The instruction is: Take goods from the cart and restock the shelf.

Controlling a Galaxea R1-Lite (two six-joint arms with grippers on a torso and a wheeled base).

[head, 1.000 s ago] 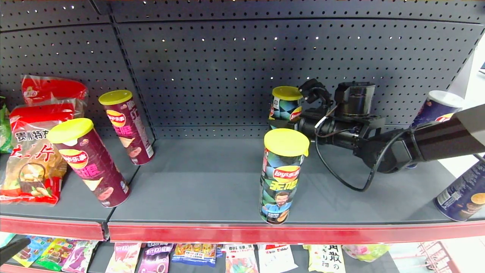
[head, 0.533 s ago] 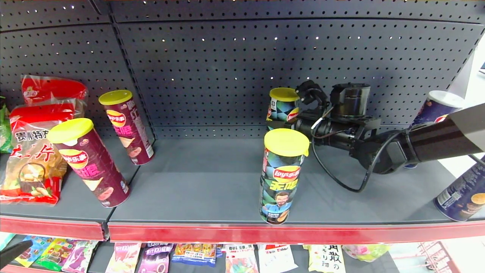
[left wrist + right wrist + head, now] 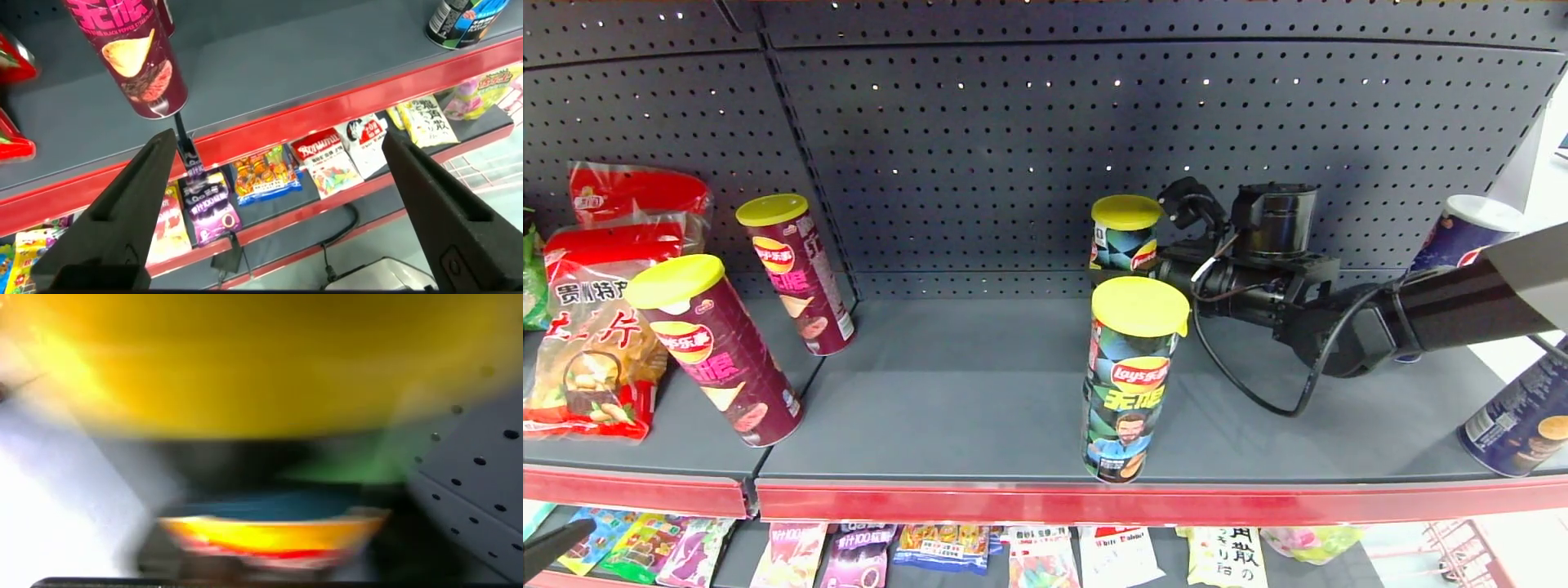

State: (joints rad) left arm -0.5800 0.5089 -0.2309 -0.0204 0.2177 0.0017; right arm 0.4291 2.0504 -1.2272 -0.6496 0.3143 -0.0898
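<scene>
at the left end of the shelf (image 3: 980,392), snack bags (image 3: 596,327) lean toward the back panel. just to their right two maroon cans line up front to back: the near maroon can (image 3: 715,351) by the red front edge and the far maroon can (image 3: 796,273) by the back edge. that reads as a stocked lane, one flavour deep.

the left tool (image 3: 278,204) hangs below and in front of the shelf's front-left corner. its fingers (image 3: 122,220) are spread wide with nothing between them. it is probably parked there to stay out of the other arm's way. beneath it, small packets (image 3: 265,171) sit along the lower shelf.

past the middle, the front can (image 3: 1135,380), green and black with a yellow lid, stands upright close to the front edge. directly behind it, near the back edge, is the back can (image 3: 1125,233) of the same kind. the right tool (image 3: 1168,265) comes in from the shelf's right side and is opening at the can's side, below the lid. the front can's lid hides the back can's base, so i cannot tell whether it rests on the shelf. the side approach keeps the arm clear of the front can. the spot seems chosen to fill the same lane from behind.

at the right end, the far blue can (image 3: 1462,233) stands by the back edge and the near blue can (image 3: 1519,420) by the front-right corner, well apart from the arm between them.
</scene>
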